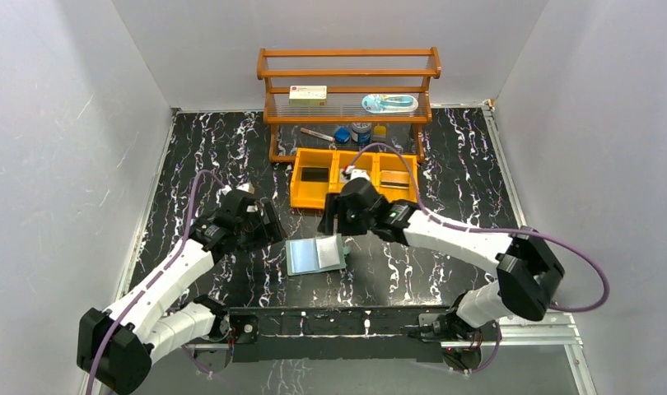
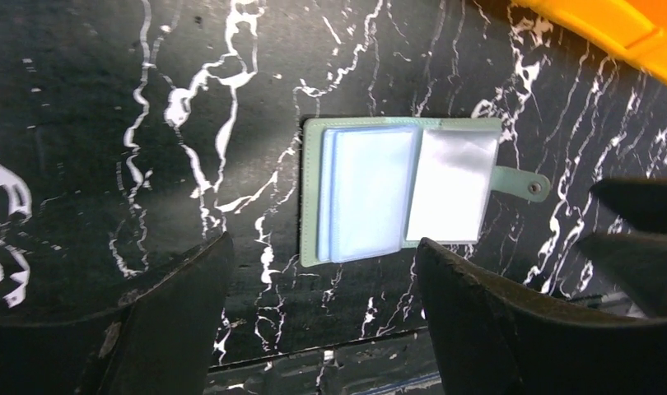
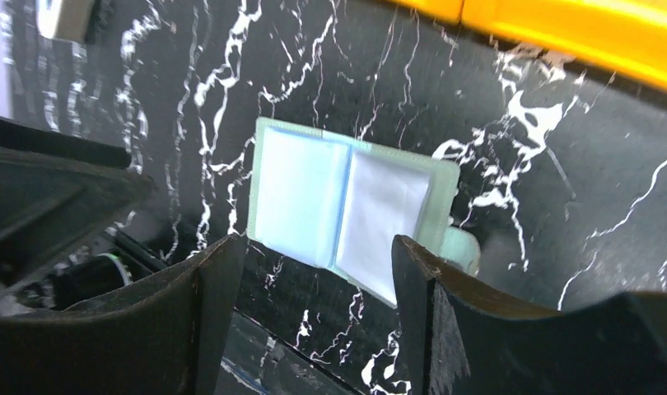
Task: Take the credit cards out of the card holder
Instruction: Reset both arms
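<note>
The sage-green card holder (image 1: pixel 315 255) lies open and flat on the black marble table, pale blue-green pockets up, snap tab (image 2: pixel 524 185) to one side. It also shows in the left wrist view (image 2: pixel 371 193) and the right wrist view (image 3: pixel 347 206). No card shows in its pockets. A dark card (image 1: pixel 314 174) and an orange-tan card (image 1: pixel 394 178) lie in the orange bin (image 1: pixel 301 196). My left gripper (image 1: pixel 268 224) (image 2: pixel 324 247) is open and empty, left of the holder. My right gripper (image 1: pixel 334 220) (image 3: pixel 318 243) is open and empty, just behind the holder.
A wooden rack (image 1: pixel 347 74) stands at the back with a white box with a red label (image 1: pixel 308 95), a blue oval item (image 1: pixel 389 103) and small items under it. Grey walls close in both sides. A metal rail (image 1: pixel 338 321) runs along the near edge.
</note>
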You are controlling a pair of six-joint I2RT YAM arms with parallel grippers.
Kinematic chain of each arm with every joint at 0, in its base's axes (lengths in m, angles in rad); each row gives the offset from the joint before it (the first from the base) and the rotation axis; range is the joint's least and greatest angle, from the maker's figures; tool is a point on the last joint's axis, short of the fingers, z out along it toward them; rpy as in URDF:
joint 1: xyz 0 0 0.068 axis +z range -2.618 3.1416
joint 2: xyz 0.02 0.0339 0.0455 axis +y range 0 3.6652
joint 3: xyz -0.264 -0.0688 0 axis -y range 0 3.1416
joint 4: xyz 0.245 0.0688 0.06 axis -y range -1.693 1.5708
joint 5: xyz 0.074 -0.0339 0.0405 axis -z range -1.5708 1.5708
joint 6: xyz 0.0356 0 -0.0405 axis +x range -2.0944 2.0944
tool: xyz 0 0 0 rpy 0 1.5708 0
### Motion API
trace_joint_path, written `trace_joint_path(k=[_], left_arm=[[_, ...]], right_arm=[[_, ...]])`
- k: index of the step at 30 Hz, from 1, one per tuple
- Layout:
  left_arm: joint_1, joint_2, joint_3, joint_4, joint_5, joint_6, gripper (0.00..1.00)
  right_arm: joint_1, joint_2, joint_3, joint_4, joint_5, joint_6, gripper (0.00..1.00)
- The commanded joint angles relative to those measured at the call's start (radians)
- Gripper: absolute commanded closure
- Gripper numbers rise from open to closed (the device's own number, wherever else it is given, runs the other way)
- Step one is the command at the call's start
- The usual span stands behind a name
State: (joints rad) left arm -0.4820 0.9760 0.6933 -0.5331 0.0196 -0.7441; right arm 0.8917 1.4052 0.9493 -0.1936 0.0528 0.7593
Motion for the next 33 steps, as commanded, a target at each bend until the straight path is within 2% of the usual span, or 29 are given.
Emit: trace_joint_path(k=[1,4,8,14,22,29,33], left_arm=[[-0.001,-0.042,0.065,-0.106,-0.150,-0.033,0.19],[-0.001,-0.057,0.077,-0.179,-0.254,-0.080,0.18],[-0.001,-0.078,0.062,-0.251,-0.355,-0.158,0.10],[-0.001,-0.124,0.041,-0.327,-0.452,-0.263,0.07],[0.000,-0.219,0.016,-0.402,-0.533,-0.396,0.06],[0.000,-0.272,0.013,-0.393,-0.562,-0.387,0.06],[-0.001,-0.274,0.007,-0.384,-0.558,-0.378,0.06]], right_arm=[[0.122,0.075,0.116,-0.162,0.281,0.084,0.25],[0.190,0.157,0.182,-0.197,0.323,0.087,0.25],[0.248,0.264,0.274,-0.245,0.342,0.086,0.20],[0.271,0.422,0.392,-0.308,0.323,0.098,0.18],[0.283,0.593,0.548,-0.417,0.305,0.044,0.14],[0.303,0.690,0.622,-0.527,0.350,0.068,0.09],[0.310,0.718,0.624,-0.575,0.398,0.086,0.21]])
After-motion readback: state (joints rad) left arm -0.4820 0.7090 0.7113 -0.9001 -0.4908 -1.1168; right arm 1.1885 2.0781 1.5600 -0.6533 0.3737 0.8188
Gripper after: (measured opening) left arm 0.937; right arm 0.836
